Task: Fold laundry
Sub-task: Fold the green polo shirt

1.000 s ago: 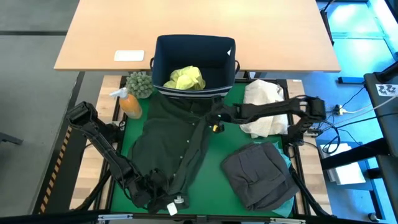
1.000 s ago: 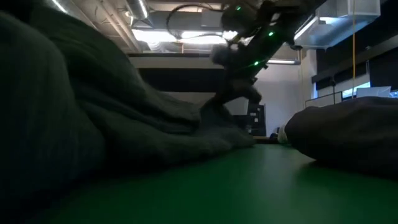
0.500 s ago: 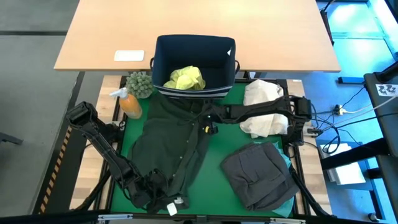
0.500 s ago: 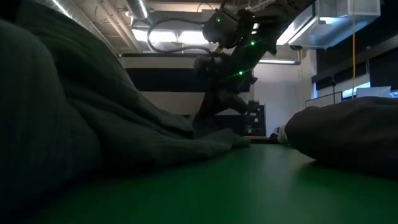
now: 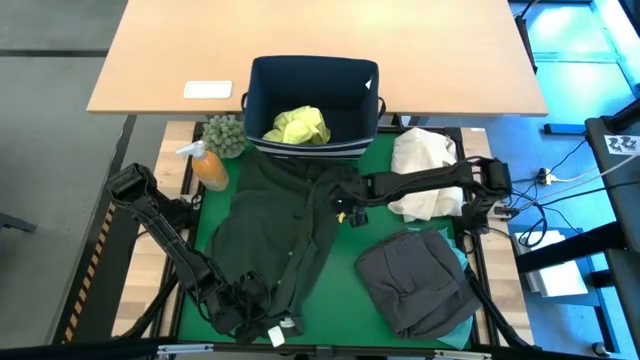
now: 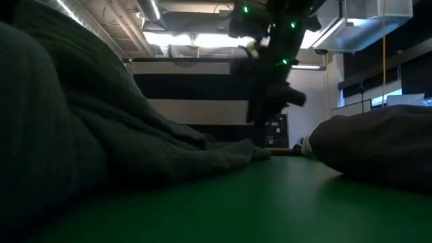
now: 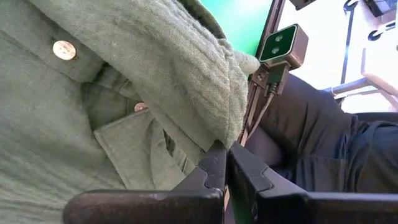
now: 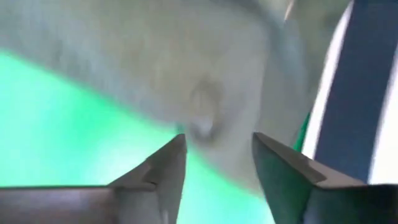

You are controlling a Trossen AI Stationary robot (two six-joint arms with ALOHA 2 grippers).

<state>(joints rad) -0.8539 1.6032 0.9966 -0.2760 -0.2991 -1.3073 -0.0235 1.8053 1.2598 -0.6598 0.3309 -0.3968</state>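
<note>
Only the left wrist view shows the left tool (image 7: 225,163) pinched tight on the collar end of the dark olive button shirt (image 5: 280,225); from above that shirt lies spread on the green mat (image 5: 345,280), its hem end at the navy bin (image 5: 312,100) holding a yellow-green shirt (image 5: 297,125). The right tool (image 8: 214,163) stands partly open and empty above the shirt's edge. A charcoal grey garment (image 5: 415,280) lies near it. The low view shows ceiling lights beyond the bench.

The olive shirt (image 7: 74,106) is soft, matt woven cloth with glossy buttons. The worktop (image 5: 340,290) has a smooth green mat. The bin (image 5: 312,95) is navy fabric.
</note>
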